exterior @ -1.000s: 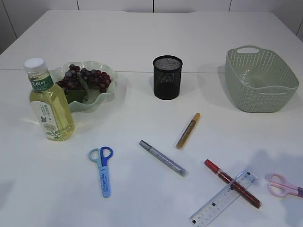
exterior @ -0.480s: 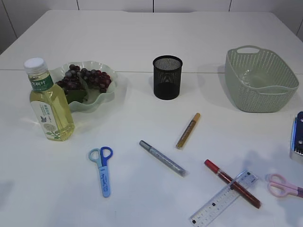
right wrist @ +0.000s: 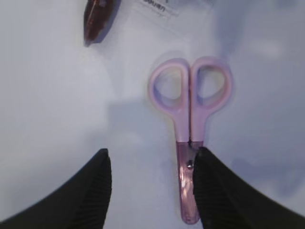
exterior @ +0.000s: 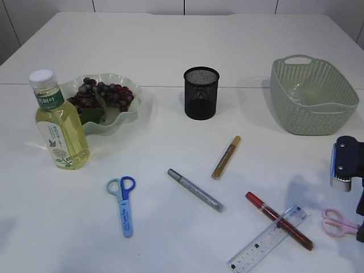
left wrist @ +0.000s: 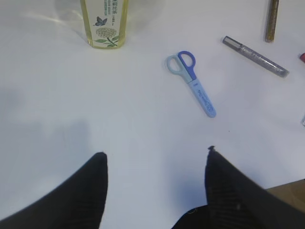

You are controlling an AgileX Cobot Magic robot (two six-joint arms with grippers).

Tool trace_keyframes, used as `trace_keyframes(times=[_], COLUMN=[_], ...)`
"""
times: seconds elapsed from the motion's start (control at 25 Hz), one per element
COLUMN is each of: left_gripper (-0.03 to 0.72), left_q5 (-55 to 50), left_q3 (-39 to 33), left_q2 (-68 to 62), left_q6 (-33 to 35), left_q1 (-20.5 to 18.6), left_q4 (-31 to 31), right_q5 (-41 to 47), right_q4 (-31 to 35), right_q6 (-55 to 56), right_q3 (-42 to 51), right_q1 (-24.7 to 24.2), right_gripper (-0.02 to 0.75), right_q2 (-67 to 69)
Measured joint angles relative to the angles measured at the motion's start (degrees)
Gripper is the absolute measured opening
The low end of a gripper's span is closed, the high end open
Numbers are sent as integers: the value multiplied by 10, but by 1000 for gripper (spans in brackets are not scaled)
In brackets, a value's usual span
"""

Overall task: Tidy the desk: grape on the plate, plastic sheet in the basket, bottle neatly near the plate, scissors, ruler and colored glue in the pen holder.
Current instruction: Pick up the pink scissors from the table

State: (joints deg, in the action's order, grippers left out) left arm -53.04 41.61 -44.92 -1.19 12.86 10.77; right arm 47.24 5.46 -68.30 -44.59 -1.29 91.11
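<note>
My right gripper (right wrist: 151, 155) is open just above the table. The pink scissors (right wrist: 190, 95) lie between its fingers, with the blade close to the right finger (right wrist: 214, 191). In the exterior view the right arm (exterior: 346, 164) hangs over the pink scissors (exterior: 340, 223). My left gripper (left wrist: 156, 153) is open over bare table, with the blue scissors (left wrist: 193, 83) and the bottle (left wrist: 105, 24) ahead of it. The grapes (exterior: 101, 95) lie on the green plate (exterior: 129, 114), and the bottle (exterior: 60, 122) stands upright beside it. A clear ruler (exterior: 268, 238) lies under a red glue pen (exterior: 278, 220). Silver (exterior: 195, 190) and gold (exterior: 226, 157) glue pens lie mid-table.
The black mesh pen holder (exterior: 201, 92) stands at the back centre. The green basket (exterior: 313, 94) sits at the back right, with something clear and glossy inside it. Blue scissors (exterior: 123, 205) lie at the front left. The table's front edge is near the ruler.
The right arm has come into the exterior view from the right edge and moved left and down over the pink scissors. The objects have not moved.
</note>
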Motion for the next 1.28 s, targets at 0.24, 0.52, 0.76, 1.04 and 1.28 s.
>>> trace_keyframes(times=[0.24, 0.52, 0.76, 1.04, 1.28], left_gripper=[469, 469, 469, 469, 469], left_q5=[0, -1, -1, -1, -1], left_q3=[0, 0, 0, 0, 0], left_q2=[0, 0, 0, 0, 0], left_q6=[0, 0, 0, 0, 0], left_q1=[0, 0, 0, 0, 0], left_q4=[1, 3, 5, 7, 12], right_q5=[-1, -26, -46, -61, -62], right_q4=[1, -4, -13, -20, -27], right_q6=[-12, -20, -20, -22, -22], right_q3=[-17, -18, -18, -18, -18], right_q1=[0, 0, 0, -15, -23], right_gripper=[438, 438, 438, 438, 438], right_q2=[38, 59, 73, 74, 74])
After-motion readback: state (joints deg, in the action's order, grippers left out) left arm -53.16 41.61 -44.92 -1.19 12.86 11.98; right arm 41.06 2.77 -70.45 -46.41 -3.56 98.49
